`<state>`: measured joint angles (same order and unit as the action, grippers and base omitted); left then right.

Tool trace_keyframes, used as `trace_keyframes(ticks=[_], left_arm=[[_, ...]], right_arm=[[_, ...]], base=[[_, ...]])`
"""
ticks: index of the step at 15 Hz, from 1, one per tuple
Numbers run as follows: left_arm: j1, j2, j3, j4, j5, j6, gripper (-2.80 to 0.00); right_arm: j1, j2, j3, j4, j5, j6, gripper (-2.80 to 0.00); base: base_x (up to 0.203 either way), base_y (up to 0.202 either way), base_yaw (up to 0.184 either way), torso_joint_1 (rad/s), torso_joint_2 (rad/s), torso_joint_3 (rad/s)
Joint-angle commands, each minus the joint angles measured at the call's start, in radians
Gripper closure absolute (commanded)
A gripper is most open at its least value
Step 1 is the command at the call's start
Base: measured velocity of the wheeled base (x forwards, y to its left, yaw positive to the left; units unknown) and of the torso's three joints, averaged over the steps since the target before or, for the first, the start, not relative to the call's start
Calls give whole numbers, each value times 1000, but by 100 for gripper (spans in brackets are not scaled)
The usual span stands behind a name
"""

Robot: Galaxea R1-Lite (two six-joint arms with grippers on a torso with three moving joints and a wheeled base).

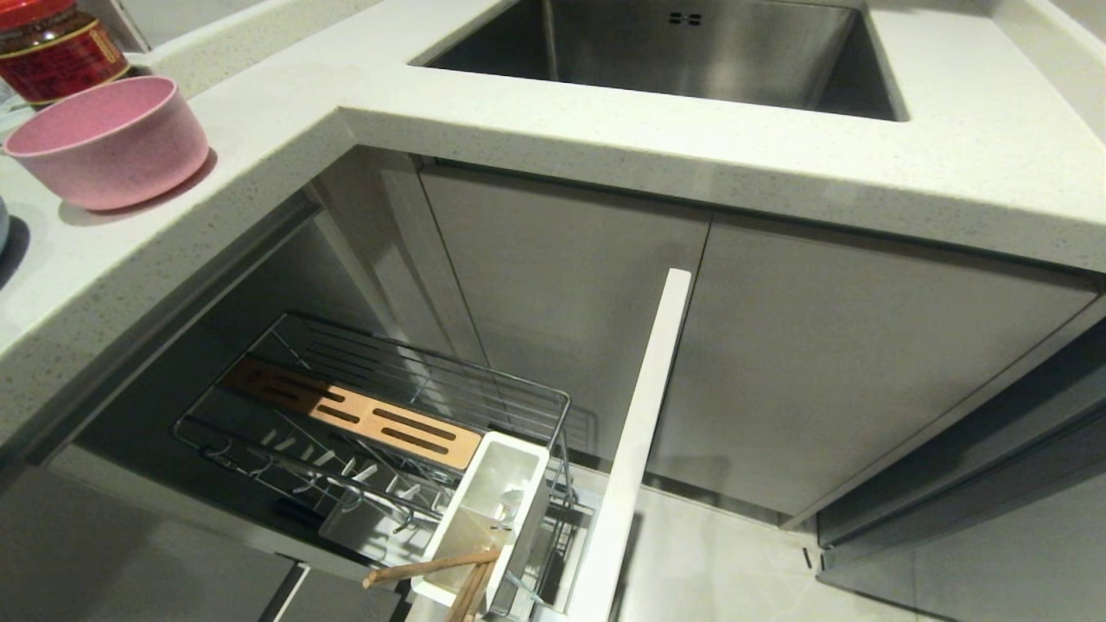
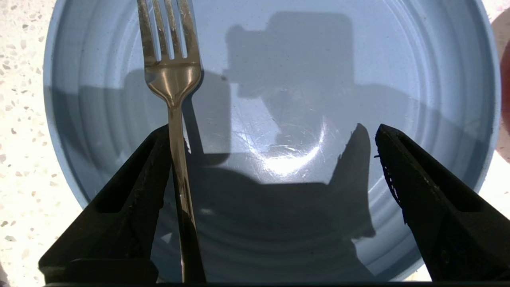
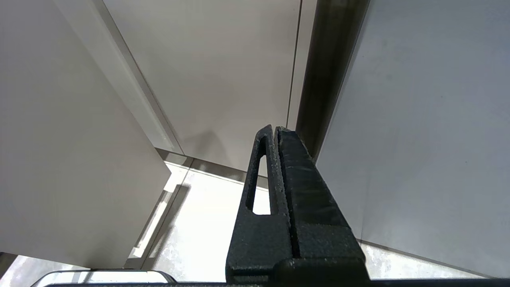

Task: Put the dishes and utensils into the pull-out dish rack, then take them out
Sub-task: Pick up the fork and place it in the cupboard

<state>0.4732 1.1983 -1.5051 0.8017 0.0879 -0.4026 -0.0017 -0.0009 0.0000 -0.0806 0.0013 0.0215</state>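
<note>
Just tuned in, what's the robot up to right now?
The left gripper hangs open over the light blue plate on the counter, with the fork lying on the plate beside one finger. The chopsticks already sit in the pulled-out rack's white utensil holder. The pink bowl waits on the counter. The right gripper is shut, idle.

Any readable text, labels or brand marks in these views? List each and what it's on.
No text can be read in any view.
Red jar on the countertop: its label is cut off by the frame edge and too blurred to read.
Fork, blue plate, pink bowl, dish rack: no markings visible.
</note>
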Motion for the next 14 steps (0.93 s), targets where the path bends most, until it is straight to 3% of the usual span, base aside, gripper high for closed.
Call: trace_keyframes(ticks=[1, 10, 11, 14], left_arm=[[-2, 3, 3, 7, 0, 39, -280], [-5, 1, 13, 10, 0, 47, -280], [-5, 0, 13, 10, 0, 45, 0], [-5, -2, 11, 10, -4, 45, 0]], right_arm=[[0, -1, 26, -1, 0, 0, 0], [0, -1, 26, -1, 0, 0, 0], [0, -1, 26, -1, 0, 0, 0], [0, -1, 26, 0, 0, 0, 0]], base=[[0, 0, 0, 0, 0, 0], [0, 0, 0, 0, 0, 0], [0, 0, 0, 0, 0, 0], [0, 0, 0, 0, 0, 0]])
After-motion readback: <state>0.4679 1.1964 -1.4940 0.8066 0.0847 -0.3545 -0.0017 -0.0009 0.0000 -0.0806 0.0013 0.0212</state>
